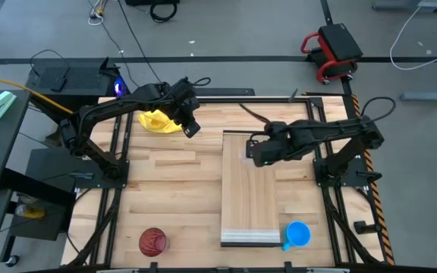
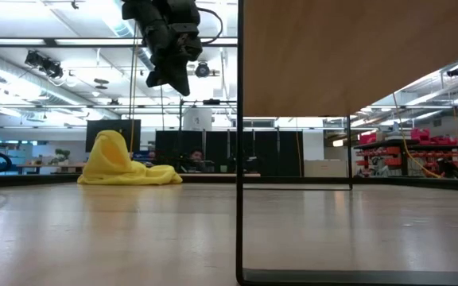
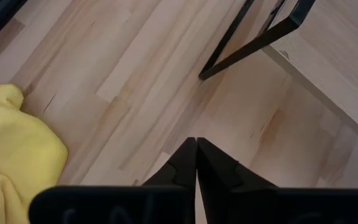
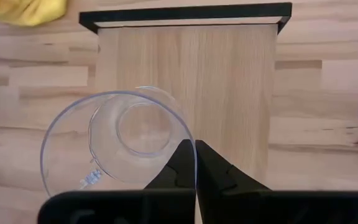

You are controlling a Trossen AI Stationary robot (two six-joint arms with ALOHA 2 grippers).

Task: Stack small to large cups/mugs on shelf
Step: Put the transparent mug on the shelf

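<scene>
While pinched by the right gripper (image 4: 196, 163), the clear cup (image 4: 120, 146) holds nothing.

A grey concrete floor (image 1: 226, 34) lay around the pale butcher-block tabletop (image 1: 173, 197), with black cables (image 1: 158, 10) trailing across it (a white one too). A red-and-black cart (image 1: 331, 50) stood beyond the table. Long ceiling lights (image 2: 22, 54) lit a workshop hall with red shelving (image 2: 400, 147).

No readable text, labels, brands, numbers, no signs anywhere
</scene>
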